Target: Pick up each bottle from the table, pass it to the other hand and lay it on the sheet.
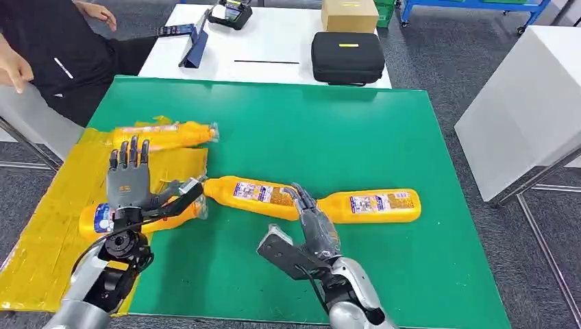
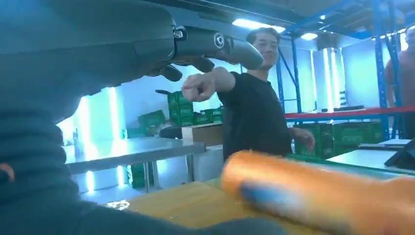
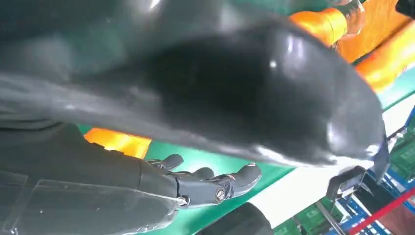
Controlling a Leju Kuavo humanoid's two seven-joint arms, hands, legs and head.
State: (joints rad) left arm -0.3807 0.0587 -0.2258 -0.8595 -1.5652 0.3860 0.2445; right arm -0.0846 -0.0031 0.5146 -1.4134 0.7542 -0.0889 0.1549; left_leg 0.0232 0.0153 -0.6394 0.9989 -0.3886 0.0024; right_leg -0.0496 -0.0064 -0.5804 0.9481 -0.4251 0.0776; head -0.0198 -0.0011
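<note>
**Left hand over a laid bottle, right hand reaching for the next**

Left hand (image 1: 128, 179) is hovering flat, fingers spread and holding nothing, over the yellow sheet (image 1: 48, 226), with one orange bottle (image 1: 103, 218) lying just beneath its wrist and thumb. From the head view I am also seeing a second bottle (image 1: 168, 134) resting at the sheet's far edge. On the green mat (image 1: 308, 130) two more are lying end to end: the middle bottle (image 1: 250, 193) and the right-hand bottle (image 1: 373, 205). The right hand (image 1: 312, 226) is stretching its fingers toward the spot where those two meet, thumb out to the side, gripping nothing yet. A person (image 1: 48, 48) is sitting at the far left corner.

Left wrist view: a blurred orange bottle is lying close in front on the sheet, and the fingers (image 2: 215, 44) are extending above it, clear of it.

Right wrist view: the thumb (image 3: 274, 98) is looming large and the dark fingers (image 3: 215, 183) are spread over the mat, closed on nothing.

My reading is that a laying step is finishing and a new pick is starting. Next the right hand needs to come down around a mat bottle's body and close, while the left hand pulls back ready to receive it.
</note>
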